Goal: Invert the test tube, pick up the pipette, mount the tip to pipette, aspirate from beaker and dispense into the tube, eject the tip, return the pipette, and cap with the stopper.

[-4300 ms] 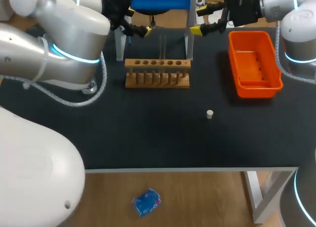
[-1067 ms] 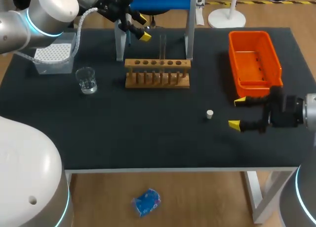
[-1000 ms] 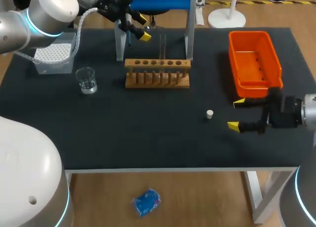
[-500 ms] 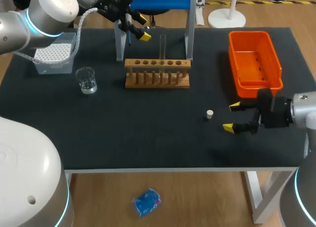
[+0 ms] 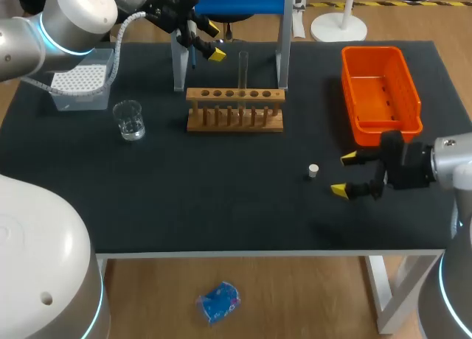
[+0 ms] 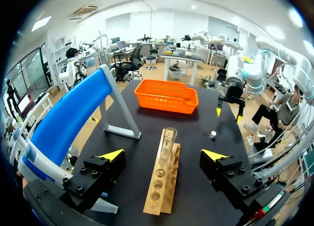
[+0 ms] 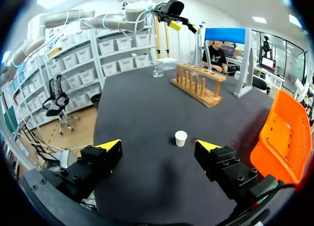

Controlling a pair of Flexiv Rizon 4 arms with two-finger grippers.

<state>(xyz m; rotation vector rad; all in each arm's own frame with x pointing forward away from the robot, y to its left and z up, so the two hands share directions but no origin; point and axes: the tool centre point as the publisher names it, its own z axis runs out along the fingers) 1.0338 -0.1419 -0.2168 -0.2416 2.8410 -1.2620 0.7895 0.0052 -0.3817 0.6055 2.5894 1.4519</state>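
Head view: black tabletop (image 5: 221,199), orange basket (image 5: 380,96) at its right, wooden rack (image 5: 234,109) toward the back. Left pincer (image 5: 212,38) hangs wide open behind the rack. Right pincer (image 5: 344,175) is also wide, low beside the basket. A test tube (image 5: 243,70) stands upright in the rack, and the small white stopper (image 5: 313,170) sits just ahead of the right pincer, untouched.

Matte black table (image 5: 221,214), white-framed

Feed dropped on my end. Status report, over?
Right gripper open beside stopper, not touching. Left gripper open, empty, up behind rack. Test tube upright in rack. Nothing between right gripper and stopper.
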